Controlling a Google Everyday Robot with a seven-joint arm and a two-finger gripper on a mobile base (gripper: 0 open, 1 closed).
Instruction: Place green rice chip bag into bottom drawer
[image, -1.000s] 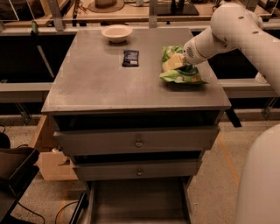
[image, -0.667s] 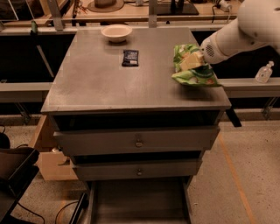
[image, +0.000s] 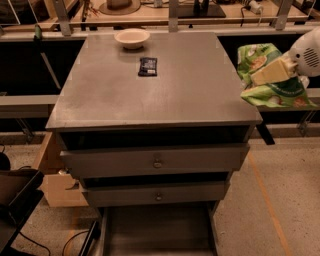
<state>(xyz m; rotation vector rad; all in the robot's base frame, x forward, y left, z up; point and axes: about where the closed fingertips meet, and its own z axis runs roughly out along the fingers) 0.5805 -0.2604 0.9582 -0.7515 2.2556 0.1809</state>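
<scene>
While clamping the crinkly light-green rice chip bag (image: 274, 91) via cream end effector (image: 261, 76) beyond the surface (image: 165, 95) edge, risks slippage short of grey bottom drawer (image: 160, 234).

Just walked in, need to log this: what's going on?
The robot's two-finger gripper holds the crinkly light-green rice chip bag beyond the right edge of the grey metal cabinet top. The shallow grey bottom drawer stands open below, the bag not yet in it. A white bowl and a small black packet sit on top.
</scene>
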